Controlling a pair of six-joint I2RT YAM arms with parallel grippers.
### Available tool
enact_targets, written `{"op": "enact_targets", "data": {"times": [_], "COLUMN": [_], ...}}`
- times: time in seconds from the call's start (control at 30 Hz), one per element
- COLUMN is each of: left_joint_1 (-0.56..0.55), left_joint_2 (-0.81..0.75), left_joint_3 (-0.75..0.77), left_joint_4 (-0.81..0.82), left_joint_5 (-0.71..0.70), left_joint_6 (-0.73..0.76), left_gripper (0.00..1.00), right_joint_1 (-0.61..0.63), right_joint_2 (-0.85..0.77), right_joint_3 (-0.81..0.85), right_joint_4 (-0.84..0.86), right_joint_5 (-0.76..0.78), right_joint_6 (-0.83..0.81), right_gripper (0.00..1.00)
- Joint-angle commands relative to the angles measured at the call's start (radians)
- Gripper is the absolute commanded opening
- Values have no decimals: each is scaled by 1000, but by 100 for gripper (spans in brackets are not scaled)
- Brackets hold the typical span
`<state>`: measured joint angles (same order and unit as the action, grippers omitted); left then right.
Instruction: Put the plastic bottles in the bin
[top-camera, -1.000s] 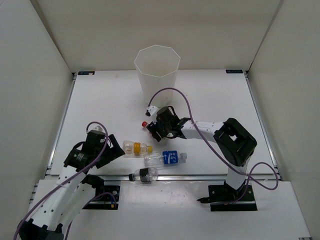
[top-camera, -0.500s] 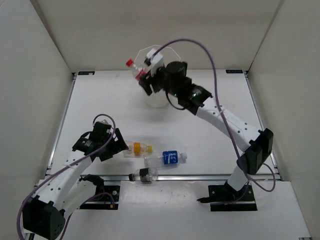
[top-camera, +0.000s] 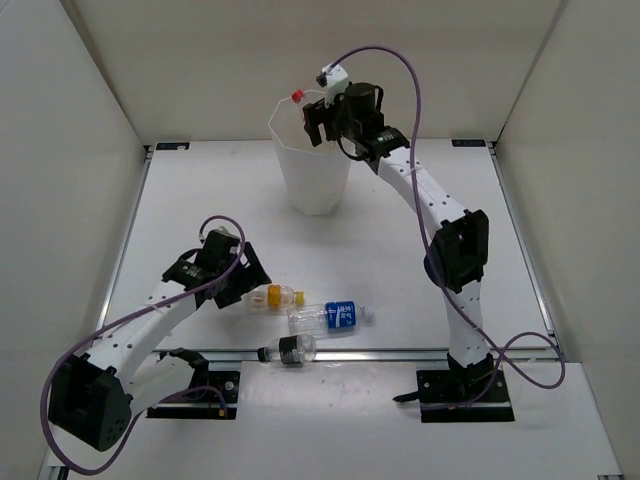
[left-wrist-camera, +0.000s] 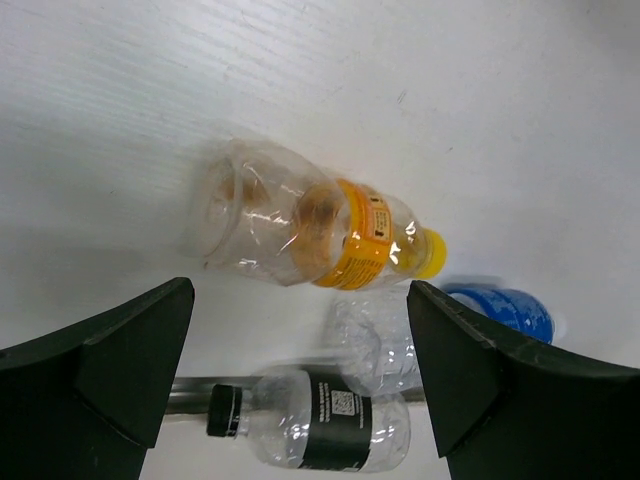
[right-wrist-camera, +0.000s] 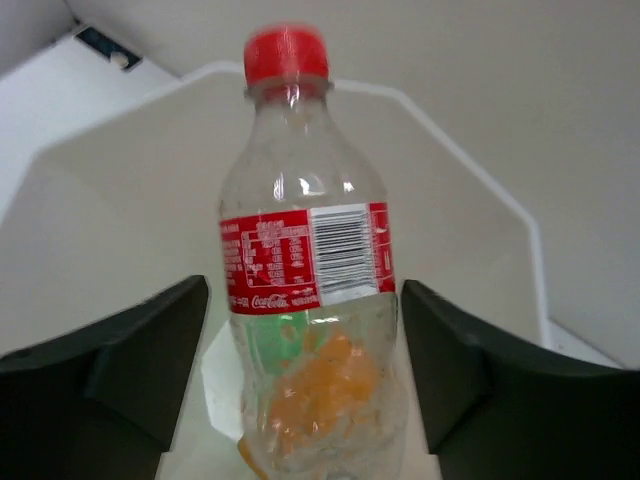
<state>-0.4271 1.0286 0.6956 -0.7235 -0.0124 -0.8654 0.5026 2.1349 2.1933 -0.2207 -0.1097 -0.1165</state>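
My right gripper (top-camera: 310, 118) hangs over the white bin (top-camera: 313, 185), its jaws open. The clear bottle with the red label (right-wrist-camera: 305, 265) stands upright between them, red cap (top-camera: 297, 96) up, with a gap showing at the left finger. Through its clear body an orange bottle (right-wrist-camera: 330, 385) and a green bottle (right-wrist-camera: 287, 335) show down inside the bin (right-wrist-camera: 470, 170). My left gripper (top-camera: 246, 288) is wide open and low, just left of the yellow-capped bottle (left-wrist-camera: 320, 235), which lies on its side; nothing is between its fingers.
The blue-labelled bottle (top-camera: 335, 316) lies right of the yellow-capped bottle (top-camera: 273, 296). The black-banded bottle (top-camera: 288, 350) lies on the metal strip at the table's near edge. White walls close in the table on three sides.
My right arm lifted the red-label bottle from the table to above the bin and its jaws have parted. My left arm has moved right, closer to the yellow-capped bottle.
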Motion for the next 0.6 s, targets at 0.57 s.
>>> {"op": "enact_targets", "data": {"times": [0.57], "left_joint_1": [-44], "left_joint_2": [-105], "left_joint_3": [-105], "left_joint_4": [33], "left_joint_5": [-69], "left_joint_6": [-176], "left_gripper": [98], "right_joint_1": [42], "right_joint_2": [-481], "right_joint_3": [-384], "right_joint_4": [-59], "right_joint_5": [107], "right_joint_6": [-26], "right_gripper": [99]}}
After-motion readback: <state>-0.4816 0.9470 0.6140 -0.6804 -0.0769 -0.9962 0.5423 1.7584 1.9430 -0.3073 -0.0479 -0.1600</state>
